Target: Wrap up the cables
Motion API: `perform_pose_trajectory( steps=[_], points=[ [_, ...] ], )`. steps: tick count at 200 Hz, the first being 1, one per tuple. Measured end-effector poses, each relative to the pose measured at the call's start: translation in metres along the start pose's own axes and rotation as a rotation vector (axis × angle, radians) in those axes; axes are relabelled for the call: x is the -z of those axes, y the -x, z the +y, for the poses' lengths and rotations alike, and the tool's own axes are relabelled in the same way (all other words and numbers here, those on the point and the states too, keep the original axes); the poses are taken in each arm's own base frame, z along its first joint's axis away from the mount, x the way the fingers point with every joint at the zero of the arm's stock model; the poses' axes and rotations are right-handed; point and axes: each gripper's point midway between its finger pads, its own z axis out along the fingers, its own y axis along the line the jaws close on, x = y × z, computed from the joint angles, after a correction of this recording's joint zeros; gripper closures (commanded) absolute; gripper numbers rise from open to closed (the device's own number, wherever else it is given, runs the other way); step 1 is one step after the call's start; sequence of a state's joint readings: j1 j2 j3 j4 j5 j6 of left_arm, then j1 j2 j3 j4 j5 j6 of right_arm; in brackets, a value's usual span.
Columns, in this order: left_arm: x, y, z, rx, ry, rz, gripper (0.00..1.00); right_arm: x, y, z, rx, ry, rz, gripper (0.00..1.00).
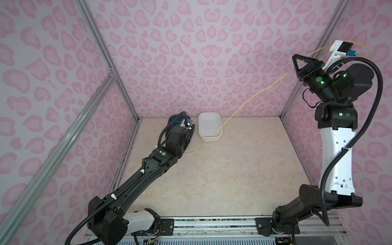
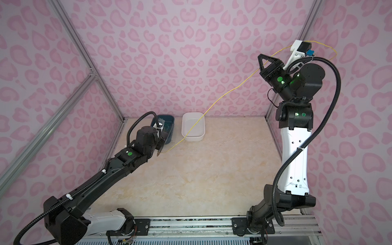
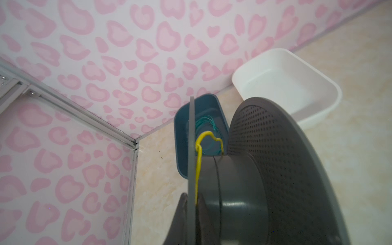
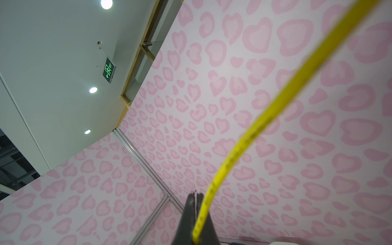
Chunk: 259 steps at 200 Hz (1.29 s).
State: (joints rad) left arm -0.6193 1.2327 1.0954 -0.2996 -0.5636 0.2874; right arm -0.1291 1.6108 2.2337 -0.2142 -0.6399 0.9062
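Arm, left: stretched forward and low over the surface (image 1: 233,169), wrist bent down beside the blue bin (image 2: 170,133).
Hand, left: left hand (image 3: 192,198) narrow, clamped on the thin flange of a grey spool (image 3: 275,159); a dark finger (image 3: 181,214) shows on each side of that flange in the left wrist view.
Spool: on edge, flanges upright, axis roughly level; just beside the blue bin, contact unclear.
Arm, right: long white link near upright, wrist raised high by the right side wall.
Hand, right: right hand (image 1: 295,60) points up and left toward the back wall (image 1: 191,63); jaws closed, pinching the yellow cable (image 4: 250,132), which comes out between the fingers (image 4: 186,212).
Cable, place: strung through the air between the two hands, low end at the spool, high end in the right hand.
Cable, axis: one long diagonal with slight sag, running from low centre-left up to high right in both top views; it crosses the white bin (image 1: 209,138) in the picture, contact unclear.
Cable, spool end: bent in a small hook across the gap between the flanges, then runs along the thin flange to the left hand.
Cable, far end: past the right hand it arcs loosely round the wrist camera.
Bins: white bin and blue bin side by side at the back wall; blue bin holds teal coils (image 3: 205,125).
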Motion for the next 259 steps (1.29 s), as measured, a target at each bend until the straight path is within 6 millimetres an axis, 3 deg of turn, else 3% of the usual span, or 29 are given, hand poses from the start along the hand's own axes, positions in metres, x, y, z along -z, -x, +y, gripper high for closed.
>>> perform_pose_trajectory(
  steps=[25,52,108,157,190,233,259],
  points=[
    [0.025,-0.024,-0.025,-0.100,-0.088,0.022,0.96,-0.004,0.006,-0.018,0.004,-0.038,-0.013,1.00],
    [0.048,-0.030,-0.036,-0.147,-0.155,0.003,0.96,-0.005,0.011,-0.036,0.005,-0.079,-0.027,1.00],
    [0.090,-0.026,-0.029,-0.154,-0.252,-0.080,0.96,-0.005,0.002,-0.064,0.065,-0.193,-0.022,1.00],
    [0.127,-0.023,-0.017,-0.128,-0.323,-0.174,0.96,-0.011,-0.013,-0.064,0.145,-0.231,-0.007,1.00],
    [0.146,-0.018,-0.011,-0.103,-0.365,-0.211,0.96,-0.029,-0.055,-0.104,0.120,-0.314,0.067,1.00],
    [0.166,-0.012,0.001,-0.081,-0.384,-0.243,0.96,-0.053,-0.117,-0.129,0.107,-0.359,0.162,1.00],
    [0.174,-0.005,0.003,-0.072,-0.406,-0.258,0.96,-0.061,-0.145,-0.161,0.087,-0.417,0.189,1.00]
  ],
)
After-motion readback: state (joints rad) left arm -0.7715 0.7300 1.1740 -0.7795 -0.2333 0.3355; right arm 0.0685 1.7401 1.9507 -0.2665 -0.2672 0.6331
